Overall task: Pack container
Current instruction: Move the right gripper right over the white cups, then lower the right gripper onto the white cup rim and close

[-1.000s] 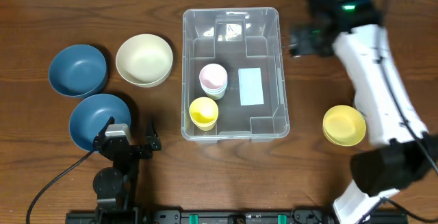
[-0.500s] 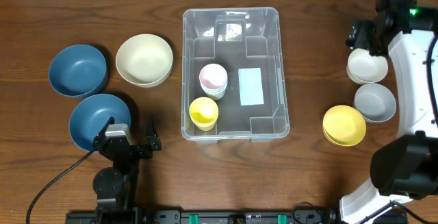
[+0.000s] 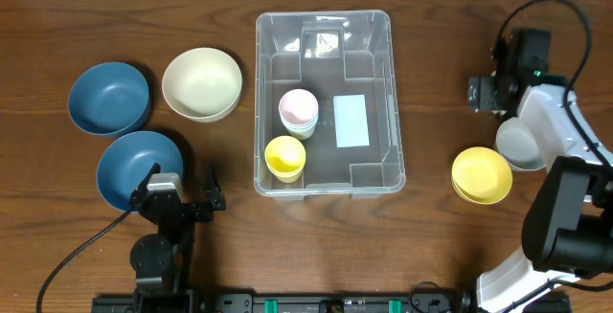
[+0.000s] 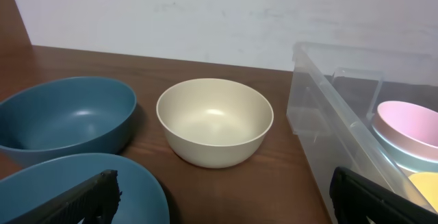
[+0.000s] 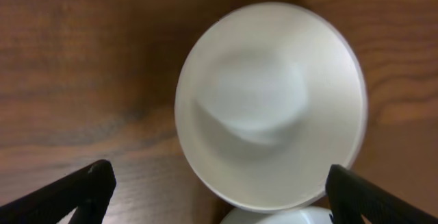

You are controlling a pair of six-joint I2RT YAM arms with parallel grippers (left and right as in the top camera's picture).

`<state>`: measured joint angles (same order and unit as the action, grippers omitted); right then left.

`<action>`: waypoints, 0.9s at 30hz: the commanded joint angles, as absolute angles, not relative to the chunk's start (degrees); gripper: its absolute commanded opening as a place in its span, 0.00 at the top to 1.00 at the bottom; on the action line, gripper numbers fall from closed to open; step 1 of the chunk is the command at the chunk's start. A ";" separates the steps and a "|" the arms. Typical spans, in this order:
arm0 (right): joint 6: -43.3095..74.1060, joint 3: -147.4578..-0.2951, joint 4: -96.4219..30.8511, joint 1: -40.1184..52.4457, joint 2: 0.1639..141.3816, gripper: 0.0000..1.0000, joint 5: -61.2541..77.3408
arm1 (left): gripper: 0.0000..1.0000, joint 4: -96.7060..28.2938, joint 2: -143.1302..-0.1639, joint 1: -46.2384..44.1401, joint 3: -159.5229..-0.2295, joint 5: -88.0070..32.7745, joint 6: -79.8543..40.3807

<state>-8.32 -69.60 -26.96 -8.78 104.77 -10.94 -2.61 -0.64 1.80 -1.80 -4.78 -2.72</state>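
Observation:
The container (image 3: 324, 35), a large clear bin with a white label (image 3: 351, 122) on its base, stands mid-table. Inside it are a pink and white cup stack (image 3: 298, 110) and a yellow cup (image 3: 284, 156). Its left wall (image 4: 321, 114) shows in the left wrist view. My right gripper (image 3: 490, 93) hangs open at the far right, straight above a white bowl (image 5: 270, 104); in the right wrist view only its left fingertip stands clear of the rim. In the overhead view the arm hides that bowl. My left gripper (image 3: 178, 201) rests open and empty at the front left.
Two blue bowls (image 3: 109, 96) (image 3: 134, 160) and a cream bowl (image 3: 201, 83) sit left of the container. A grey bowl (image 3: 519, 145) and a yellow bowl (image 3: 481, 174) lie at the right, close under the right arm. The nearer blue bowl lies by the left gripper's fingers.
My right arm has swung from the container's back right corner out to the right and now stands over the white bowl, covering it from above. The left arm has not moved.

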 commanded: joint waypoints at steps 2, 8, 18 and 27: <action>-13.10 -64.90 -21.02 -8.69 105.03 0.01 -10.02 | 0.02 -3.38 -0.60 1.63 -0.23 -5.41 -1.96; -14.41 -61.65 -15.25 -8.69 105.12 0.03 -8.64 | 0.02 -3.38 -0.60 1.63 -0.23 -5.41 -1.96; -17.67 -59.51 -11.75 -8.69 105.14 0.32 -8.29 | 0.02 -3.38 -0.60 1.63 -0.23 -5.41 -1.96; -17.65 -59.44 -11.86 -8.69 105.14 0.43 -8.32 | 0.02 -3.38 -0.60 1.63 -0.23 -5.41 -1.96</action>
<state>-17.21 -59.77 -11.94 -8.78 104.88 -8.51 -2.61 -0.64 1.80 -1.80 -4.78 -2.72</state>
